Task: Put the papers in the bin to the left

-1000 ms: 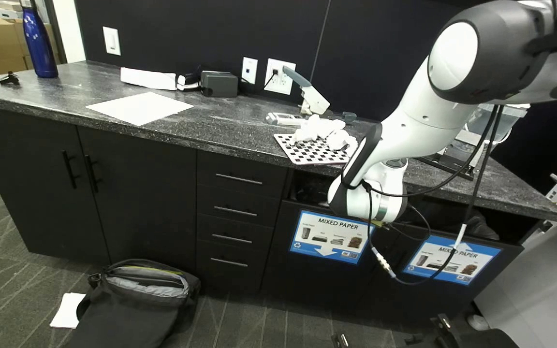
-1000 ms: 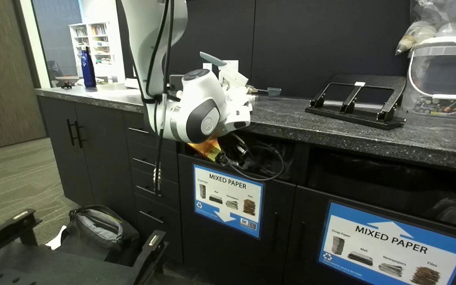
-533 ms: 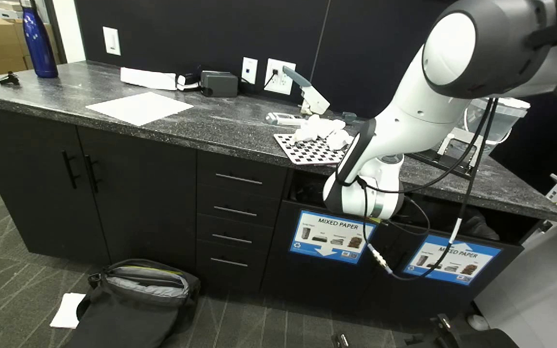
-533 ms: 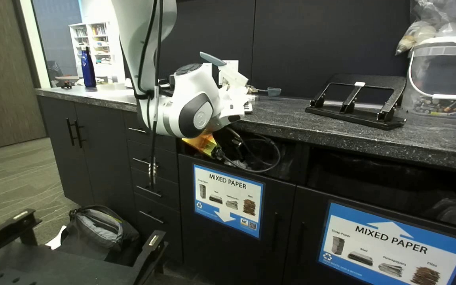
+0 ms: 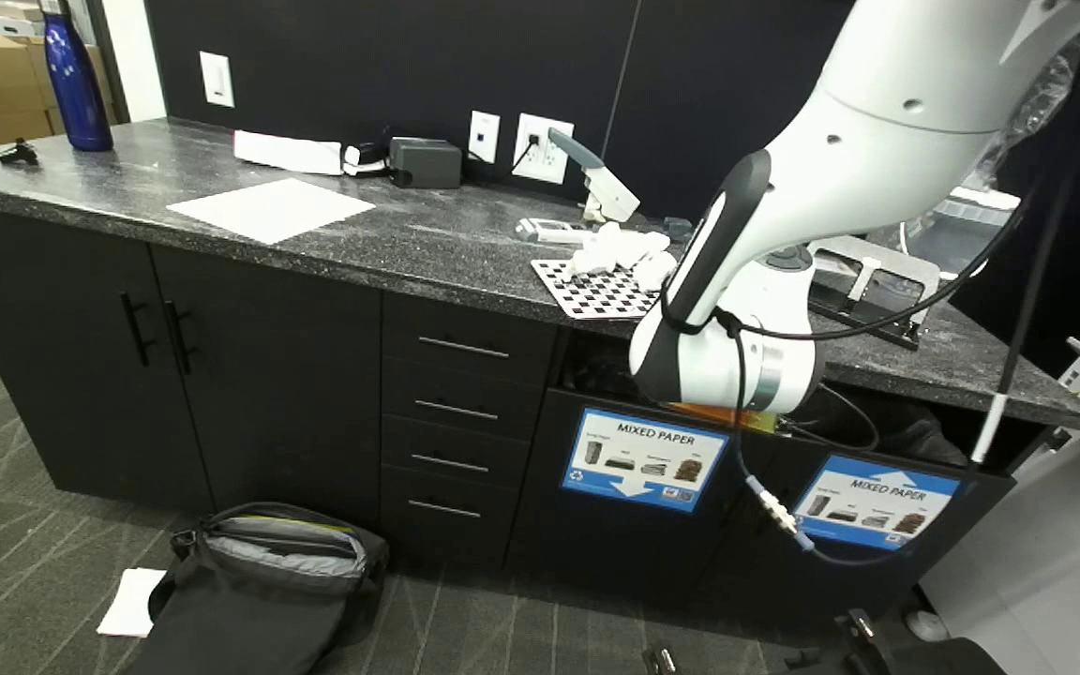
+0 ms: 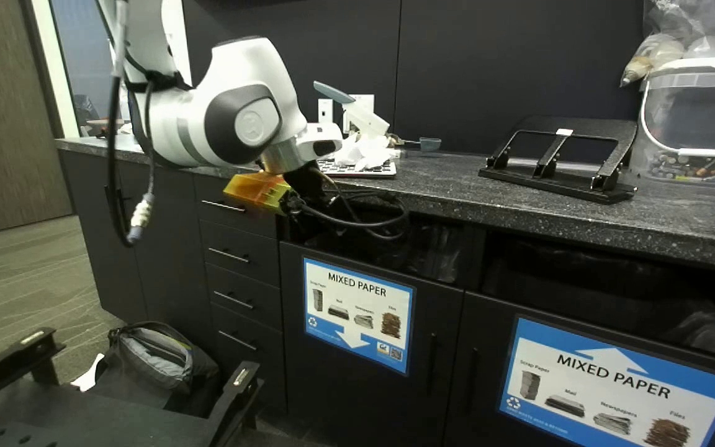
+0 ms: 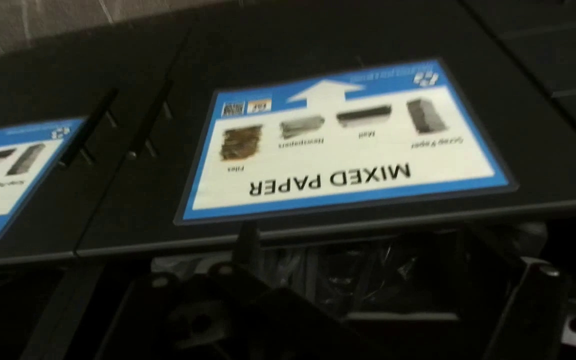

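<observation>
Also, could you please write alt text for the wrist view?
A dark bin, seen upside down, bears a blue-edged label reading MIXED PAPER. The open end effector shows dimly along the bottom; a second label is cropped at left.

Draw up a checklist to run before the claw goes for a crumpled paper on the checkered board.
1. Claw open: ok; the jaws stand wide apart in the wrist view.
2. Claw empty: ok; no wad shows between the jaws.
3. Crumpled papers in view: ok; they lie bunched on the checkered board.
4. Claw lined up with a paper: not ok; it is by the opening of the left bin.
5. Claw clear of the countertop edge: cannot tell; no view shows the gap.
6. Paper inside the left bin: cannot tell; the opening is too dark.
</observation>
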### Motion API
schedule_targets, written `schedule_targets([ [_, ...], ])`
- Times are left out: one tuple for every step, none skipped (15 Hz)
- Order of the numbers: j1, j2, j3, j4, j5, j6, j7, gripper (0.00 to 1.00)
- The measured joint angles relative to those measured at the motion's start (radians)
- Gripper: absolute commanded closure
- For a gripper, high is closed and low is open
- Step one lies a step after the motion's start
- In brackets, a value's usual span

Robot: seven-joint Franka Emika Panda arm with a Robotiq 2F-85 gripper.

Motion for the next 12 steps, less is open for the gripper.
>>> schedule_targets([
  [0.046,-0.052,-0.029,-0.038,-0.004,-0.071,-0.017,0.0],
  [0.094,-0.104,-0.067,-0.067,-0.016,-0.146,-0.034,0.0],
  [0.151,-0.155,-0.119,-0.088,-0.043,-0.22,-0.045,0.0],
  [0.215,-0.202,-0.185,-0.102,-0.089,-0.287,-0.047,0.0],
  [0.276,-0.243,-0.254,-0.106,-0.143,-0.346,-0.043,0.0],
  [0.334,-0.281,-0.325,-0.104,-0.211,-0.398,-0.034,0.0],
  [0.384,-0.315,-0.392,-0.095,-0.286,-0.445,-0.021,0.0],
  [0.423,-0.348,-0.448,-0.079,-0.358,-0.492,-0.008,0.0],
  [0.449,-0.381,-0.493,-0.053,-0.422,-0.542,0.004,0.0],
  [0.465,-0.412,-0.524,-0.02,-0.476,-0.592,0.009,0.0],
  [0.469,-0.441,-0.54,0.02,-0.511,-0.641,0.008,0.0],
  [0.469,-0.465,-0.547,0.063,-0.527,-0.683,0.004,0.0],
])
